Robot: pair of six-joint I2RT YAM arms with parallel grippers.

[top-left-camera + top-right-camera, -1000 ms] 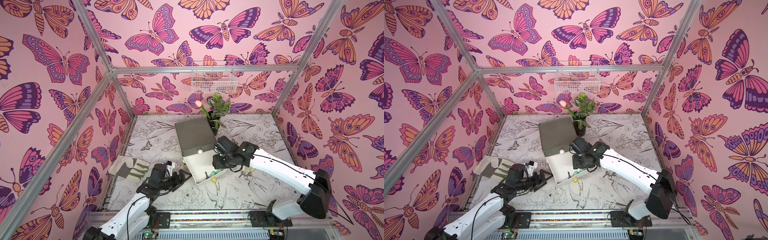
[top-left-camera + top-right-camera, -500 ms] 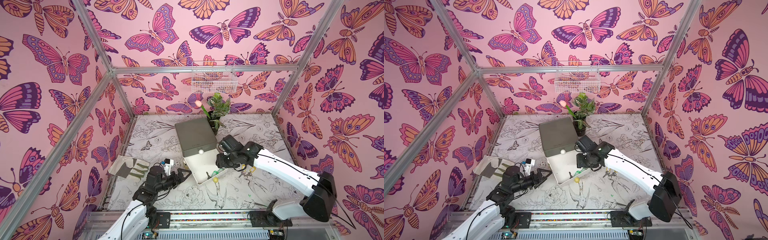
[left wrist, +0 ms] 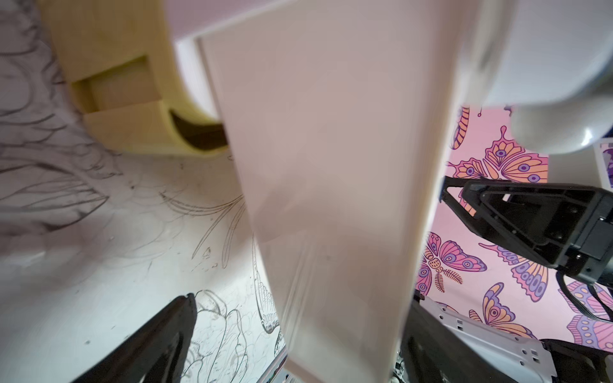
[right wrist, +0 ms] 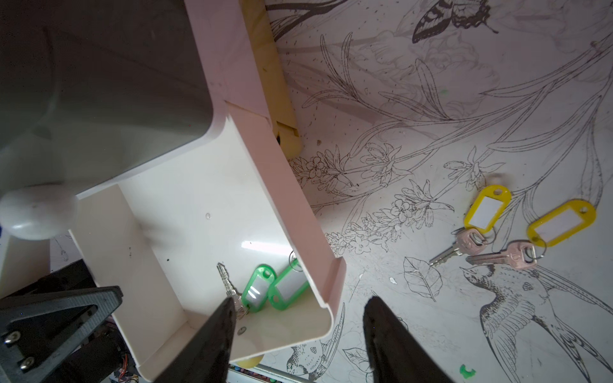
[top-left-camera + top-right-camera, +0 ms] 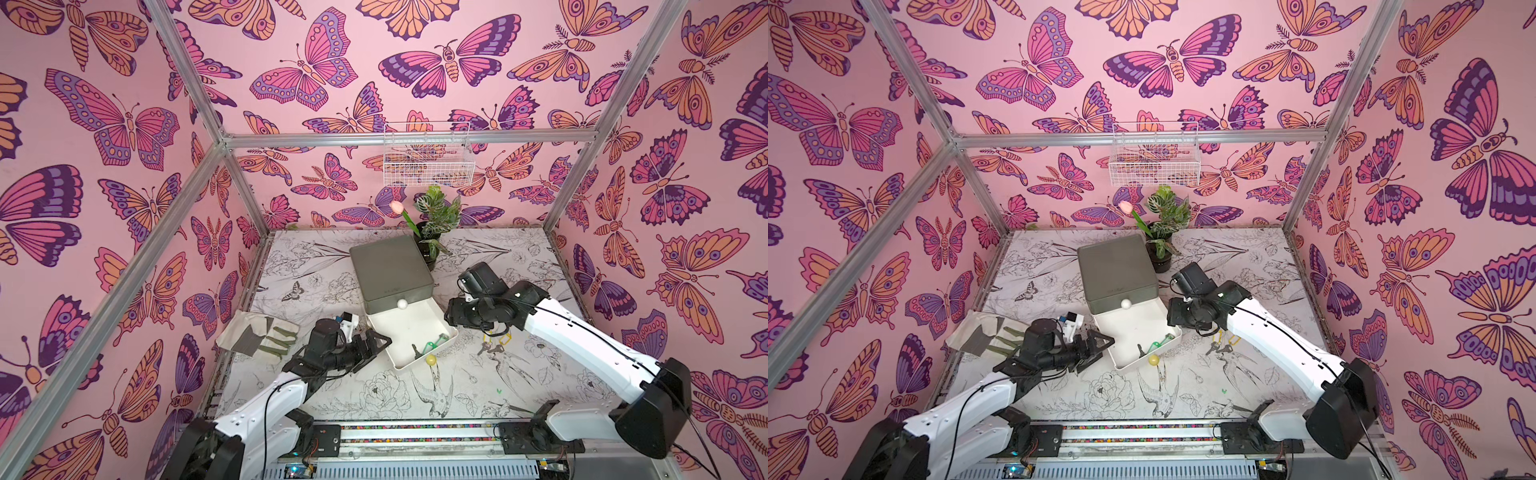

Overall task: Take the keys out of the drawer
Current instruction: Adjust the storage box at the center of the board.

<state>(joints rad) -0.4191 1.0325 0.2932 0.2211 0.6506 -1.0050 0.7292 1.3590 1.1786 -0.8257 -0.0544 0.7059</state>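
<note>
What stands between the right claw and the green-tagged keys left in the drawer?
Nothing covers the green-tagged keys: the drawer is open on top. But the right gripper sits over the drawer's side wall, one finger above the inside near the keys, one above the table, so that wall would likely block a straight descent.

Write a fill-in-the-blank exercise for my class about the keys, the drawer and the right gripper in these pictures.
1. The keys on the table have ____ tags.
2. The keys in the drawer have ____ tags.
3. The drawer of the grey box stands ____, not shut.
4. The right gripper, its jaws apart, holds ____.

Missing words: yellow; green; open; nothing.
</note>
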